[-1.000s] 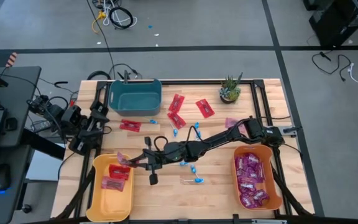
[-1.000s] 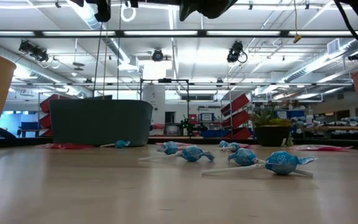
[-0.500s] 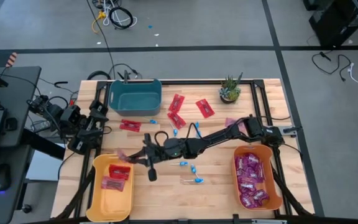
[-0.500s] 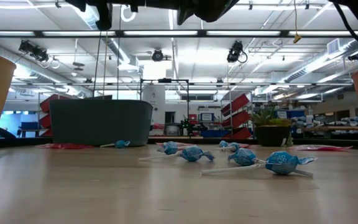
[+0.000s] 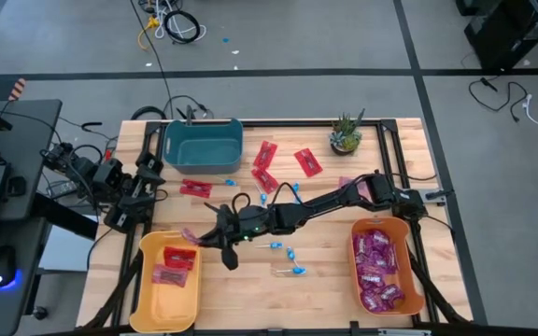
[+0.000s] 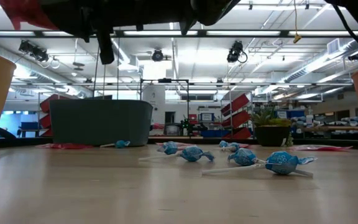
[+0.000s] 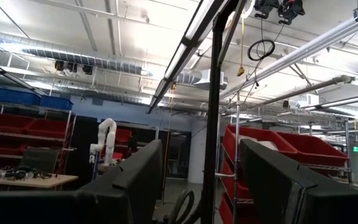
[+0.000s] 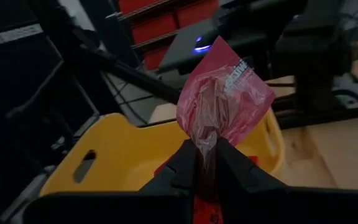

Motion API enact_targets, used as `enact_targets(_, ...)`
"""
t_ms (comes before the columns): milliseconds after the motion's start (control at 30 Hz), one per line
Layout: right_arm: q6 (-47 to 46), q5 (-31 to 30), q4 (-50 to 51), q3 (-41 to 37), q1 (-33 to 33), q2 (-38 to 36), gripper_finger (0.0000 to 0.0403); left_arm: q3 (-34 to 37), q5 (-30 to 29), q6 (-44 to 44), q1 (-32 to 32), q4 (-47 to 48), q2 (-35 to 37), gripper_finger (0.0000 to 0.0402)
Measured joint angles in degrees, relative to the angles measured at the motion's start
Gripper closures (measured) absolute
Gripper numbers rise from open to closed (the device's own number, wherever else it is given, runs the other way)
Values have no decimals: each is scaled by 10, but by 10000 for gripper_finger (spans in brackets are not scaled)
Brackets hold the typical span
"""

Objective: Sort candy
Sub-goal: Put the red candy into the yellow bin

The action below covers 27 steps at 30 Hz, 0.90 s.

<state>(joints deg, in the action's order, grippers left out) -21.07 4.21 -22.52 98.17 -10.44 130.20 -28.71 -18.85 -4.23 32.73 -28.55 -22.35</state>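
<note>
My right gripper (image 5: pixel 197 238) reaches across the table to the far right corner of the yellow bin (image 5: pixel 169 285) and is shut on a flat red packet (image 8: pixel 224 99), which also shows in the low view (image 6: pixel 33 12). Other red packets (image 5: pixel 171 266) lie inside that bin. More red packets (image 5: pixel 266 154) and blue lollipops (image 5: pixel 292 254) lie on the wooden table, seen as lollipops (image 6: pixel 283 163) in the low view. Purple packets (image 5: pixel 376 271) fill the orange bin (image 5: pixel 411 245). My left gripper (image 7: pixel 201 186) is open, parked at the table's left edge (image 5: pixel 134 196). My right gripper pinches the red packet by one bunched end (image 8: pixel 207 144) between its two fingers (image 8: pixel 235 168). The fingers come roughly level from the table's right, pointing left. The packet sticks out beyond the fingertips, lifted clear, over the yellow bin's rim (image 8: pixel 123 130).
A teal bin (image 5: pixel 204 142) stands at the far left and a small potted plant (image 5: pixel 346 133) at the far right. A pink packet (image 5: pixel 346 184) lies by my right arm. Bare wood lies between the yellow and orange bins at the near edge.
My right gripper, still shut on the red packet, has sunk a little over the yellow bin's far right corner. Gripper and packet now show at the top of the low view. Nothing on the table has moved.
</note>
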Motion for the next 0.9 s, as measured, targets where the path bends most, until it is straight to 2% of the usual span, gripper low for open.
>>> enact_targets(333,-42,-11,-29,0,-6,30,364,0,0,0,0,4,-1,183)
enact_targets(567,75,-9,-53,0,-10,29,364,0,0,0,0,9,-1,183)
enact_targets(767,176,9,-8,0,-10,29,364,0,0,0,0,15,-1,183)
enact_targets(900,204,5,0,0,-10,29,364,0,0,0,0,16,-1,183)
